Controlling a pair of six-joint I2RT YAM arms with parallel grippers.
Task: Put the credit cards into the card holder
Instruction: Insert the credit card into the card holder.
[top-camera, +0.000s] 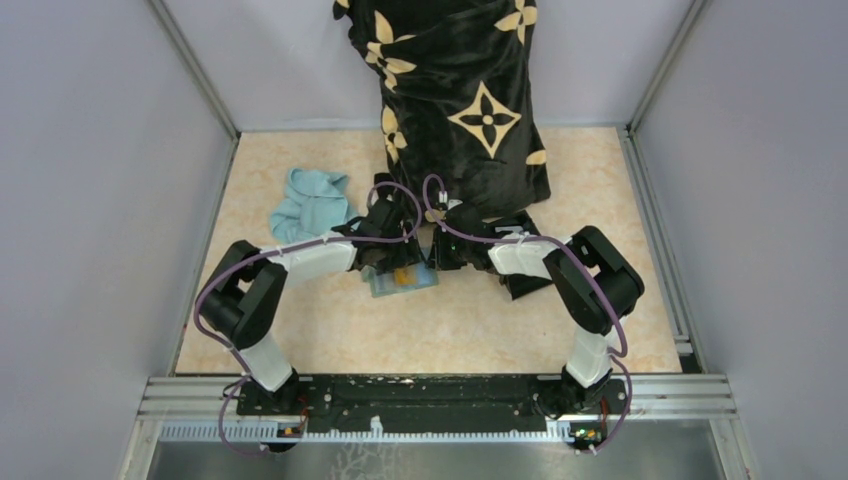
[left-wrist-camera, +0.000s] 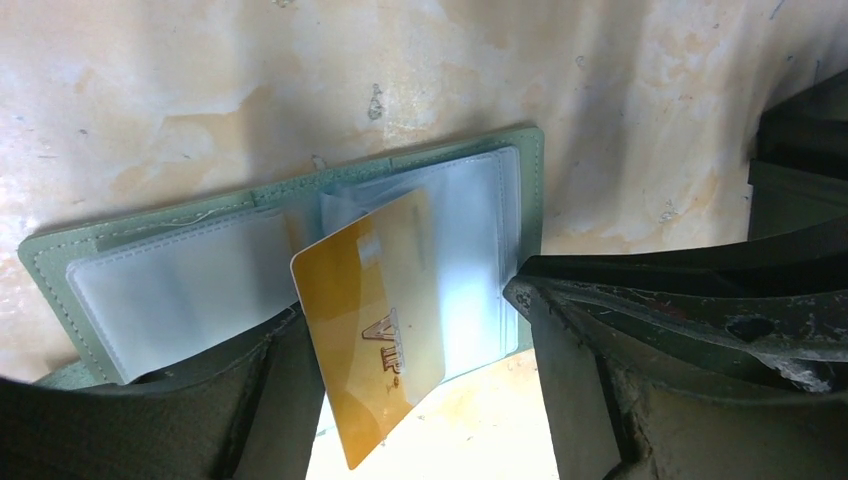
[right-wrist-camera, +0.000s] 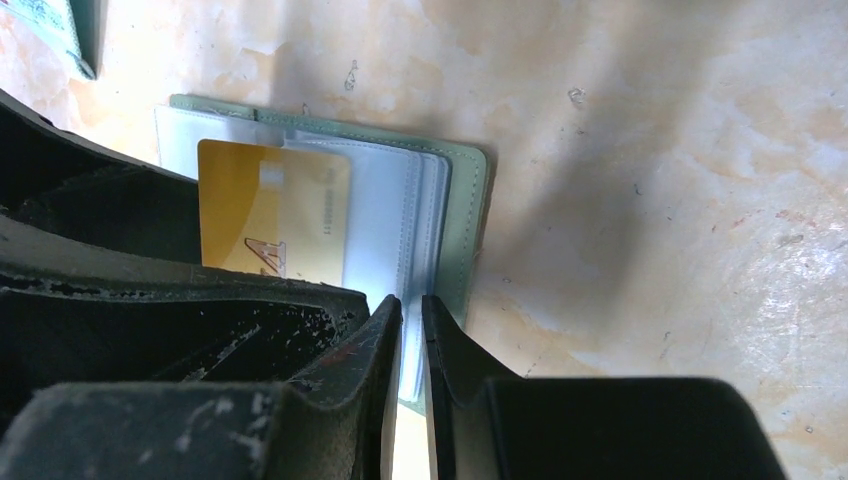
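The sage-green card holder (left-wrist-camera: 150, 225) lies open on the table, clear sleeves up; it also shows in the top view (top-camera: 403, 280) and the right wrist view (right-wrist-camera: 462, 200). A tan-orange credit card (left-wrist-camera: 370, 330) marked VIP sits slanted, its right part inside a sleeve and its left part sticking out; it also shows in the right wrist view (right-wrist-camera: 270, 205). My left gripper (left-wrist-camera: 405, 300) is open, its fingers wide on either side of the card. My right gripper (right-wrist-camera: 411, 305) is shut on a clear sleeve at the holder's edge. The blue and silvery cards are out of view.
A light blue cloth (top-camera: 310, 203) lies left of the arms. A black fabric with tan flower shapes (top-camera: 460, 100) hangs down over the back of the table. Grey walls close in the left, right and back sides.
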